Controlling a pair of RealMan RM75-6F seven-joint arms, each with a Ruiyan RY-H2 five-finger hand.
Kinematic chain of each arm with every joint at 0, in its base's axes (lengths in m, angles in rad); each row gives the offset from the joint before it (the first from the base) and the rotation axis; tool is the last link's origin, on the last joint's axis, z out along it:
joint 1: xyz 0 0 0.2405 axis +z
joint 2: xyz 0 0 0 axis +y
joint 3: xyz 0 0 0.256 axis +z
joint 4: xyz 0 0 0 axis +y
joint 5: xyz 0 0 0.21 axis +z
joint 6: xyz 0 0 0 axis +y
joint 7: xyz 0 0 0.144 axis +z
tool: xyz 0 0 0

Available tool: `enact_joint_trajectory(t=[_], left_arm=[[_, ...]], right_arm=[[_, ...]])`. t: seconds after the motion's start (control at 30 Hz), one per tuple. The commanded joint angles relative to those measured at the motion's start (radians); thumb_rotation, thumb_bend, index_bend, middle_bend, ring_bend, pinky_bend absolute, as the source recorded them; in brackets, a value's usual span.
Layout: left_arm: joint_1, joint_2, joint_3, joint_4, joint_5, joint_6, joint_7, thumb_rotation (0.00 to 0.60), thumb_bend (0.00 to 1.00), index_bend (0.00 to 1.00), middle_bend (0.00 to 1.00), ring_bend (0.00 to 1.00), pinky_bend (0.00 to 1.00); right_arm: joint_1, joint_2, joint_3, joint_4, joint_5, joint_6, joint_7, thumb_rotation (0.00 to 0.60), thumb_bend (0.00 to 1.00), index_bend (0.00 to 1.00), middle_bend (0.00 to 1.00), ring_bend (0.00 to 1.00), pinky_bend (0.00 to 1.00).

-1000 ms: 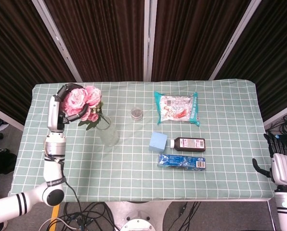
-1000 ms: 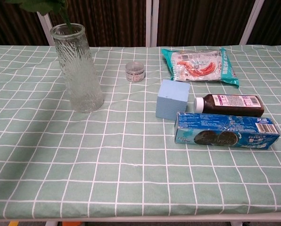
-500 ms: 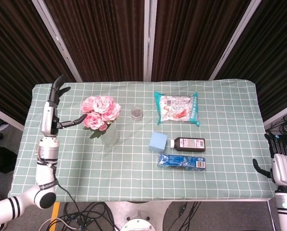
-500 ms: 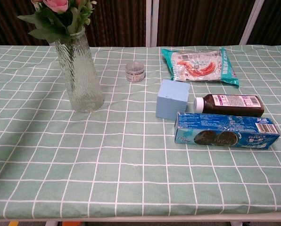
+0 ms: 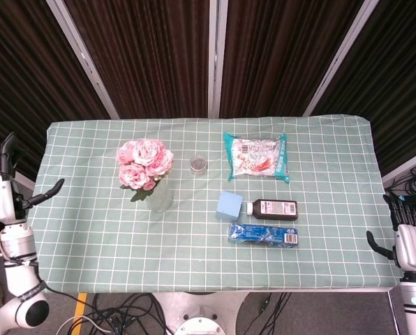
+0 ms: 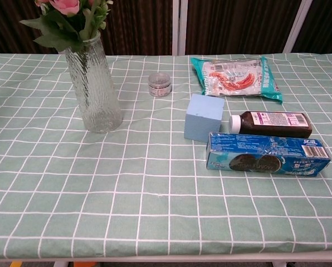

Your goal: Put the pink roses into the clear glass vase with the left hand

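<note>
- While the pink roses [image 5: 146,164] stand in the clear glass vase [image 6: 92,89], the placing step looks done.
- Left hand [image 5: 12,187], fingers spread and empty, hangs well left of them; next, only parking remains.

Table [image 5: 320,150] under green checked cloth [image 6: 127,194]. Far left: clear glass vase [image 6: 92,89], upright, holding pink roses [image 5: 145,162]. Right of it, farther back: small jar [image 6: 159,84]. Far right: snack bag [image 6: 235,75], flat. Centre: blue block [image 6: 204,117], brown bottle [image 6: 272,123] on its side just right, blue cookie box [image 6: 266,154] just nearer.
</note>
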Motion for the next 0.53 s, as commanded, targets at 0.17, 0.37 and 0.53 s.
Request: enact_joint_trajectory(t=[0.17, 0.37, 0.53], left_arm=[[0.111, 0.038, 0.159, 0.141, 0.017, 0.044, 0.336, 0.600, 0.11, 0.22, 0.04, 0.02, 0.16], [0.142, 0.140, 0.292, 0.184, 0.099, -0.034, 0.527, 0.600, 0.08, 0.20, 0.05, 0.02, 0.18], [0.188, 0.144, 0.344, 0.195, 0.129, -0.029, 0.574, 0.600, 0.04, 0.19, 0.06, 0.02, 0.17]], right_arm=[[0.006, -0.043, -0.040, 0.050, -0.129, 0.091, 0.020, 0.600, 0.28, 0.00, 0.00, 0.00, 0.00], [0.011, -0.048, -0.066, 0.025, -0.152, 0.084, 0.003, 0.600, 0.28, 0.00, 0.00, 0.00, 0.00], [0.010, -0.044, -0.068, 0.020, -0.150, 0.087, -0.019, 0.600, 0.27, 0.00, 0.00, 0.00, 0.00]])
